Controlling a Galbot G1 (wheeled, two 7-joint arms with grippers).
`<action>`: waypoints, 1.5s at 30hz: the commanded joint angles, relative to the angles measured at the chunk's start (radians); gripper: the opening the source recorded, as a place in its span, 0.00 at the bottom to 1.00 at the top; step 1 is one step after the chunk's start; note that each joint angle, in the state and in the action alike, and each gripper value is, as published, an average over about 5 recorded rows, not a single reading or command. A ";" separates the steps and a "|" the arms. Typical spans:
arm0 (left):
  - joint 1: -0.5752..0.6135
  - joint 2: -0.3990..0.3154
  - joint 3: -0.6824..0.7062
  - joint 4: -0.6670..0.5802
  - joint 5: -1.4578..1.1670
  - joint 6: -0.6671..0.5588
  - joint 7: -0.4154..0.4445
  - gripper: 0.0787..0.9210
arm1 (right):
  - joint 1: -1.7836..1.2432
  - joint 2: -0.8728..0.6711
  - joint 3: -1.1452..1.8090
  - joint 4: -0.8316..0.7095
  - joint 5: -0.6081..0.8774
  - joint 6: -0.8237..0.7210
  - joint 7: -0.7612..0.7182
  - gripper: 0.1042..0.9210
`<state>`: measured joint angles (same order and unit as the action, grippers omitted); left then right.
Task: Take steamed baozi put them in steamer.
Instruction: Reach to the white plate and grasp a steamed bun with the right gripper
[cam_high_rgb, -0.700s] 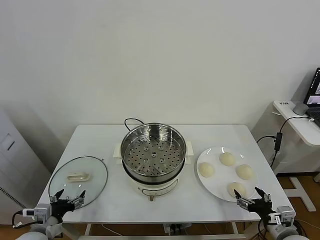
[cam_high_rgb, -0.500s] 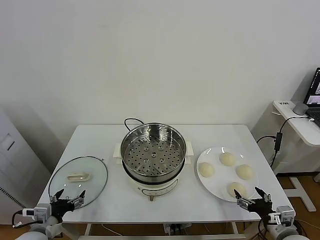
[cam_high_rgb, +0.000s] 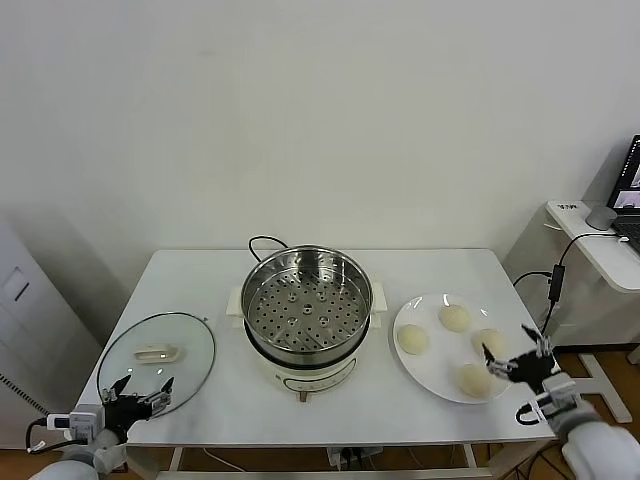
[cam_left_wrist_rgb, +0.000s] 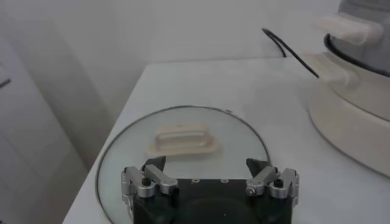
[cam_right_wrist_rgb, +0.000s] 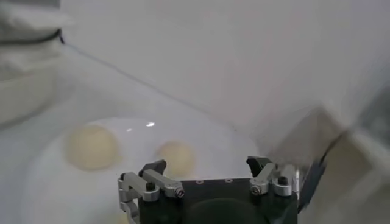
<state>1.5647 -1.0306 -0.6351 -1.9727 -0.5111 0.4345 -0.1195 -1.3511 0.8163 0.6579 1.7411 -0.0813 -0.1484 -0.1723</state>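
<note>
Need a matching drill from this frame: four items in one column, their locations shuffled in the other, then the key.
Items:
1. round shiny stainless-steel steamer pot
2. round glass lid with white handle
3. four cream-white dough buns
4. right gripper, fingers open

Places:
A. on the flat white plate
B. flat on the white table, robot's left side
C. table centre, perforated tray empty
D. over the plate's right edge, holding nothing

Pairs: 1-C, 2-B, 3-A, 4-D

We see glass lid (cam_high_rgb: 157, 359) flat on white table (cam_high_rgb: 200, 280), white plate (cam_high_rgb: 425, 368) opposite side, laptop (cam_high_rgb: 630, 190) and mouse (cam_high_rgb: 600, 216) on side desk (cam_high_rgb: 600, 250).
</note>
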 joint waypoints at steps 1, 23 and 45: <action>0.000 -0.003 0.001 -0.009 0.002 0.005 0.000 0.88 | 0.171 -0.058 -0.038 -0.117 -0.344 0.078 -0.136 0.88; -0.012 -0.018 0.006 -0.001 0.041 0.026 -0.006 0.88 | 0.973 -0.251 -0.754 -0.532 -0.207 0.195 -0.885 0.88; -0.035 -0.007 0.005 0.014 0.026 0.037 -0.005 0.88 | 1.367 0.104 -1.116 -1.020 -0.303 0.315 -1.085 0.88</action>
<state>1.5288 -1.0378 -0.6300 -1.9581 -0.4852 0.4708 -0.1246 -0.0935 0.8426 -0.3586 0.8593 -0.3541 0.1442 -1.1982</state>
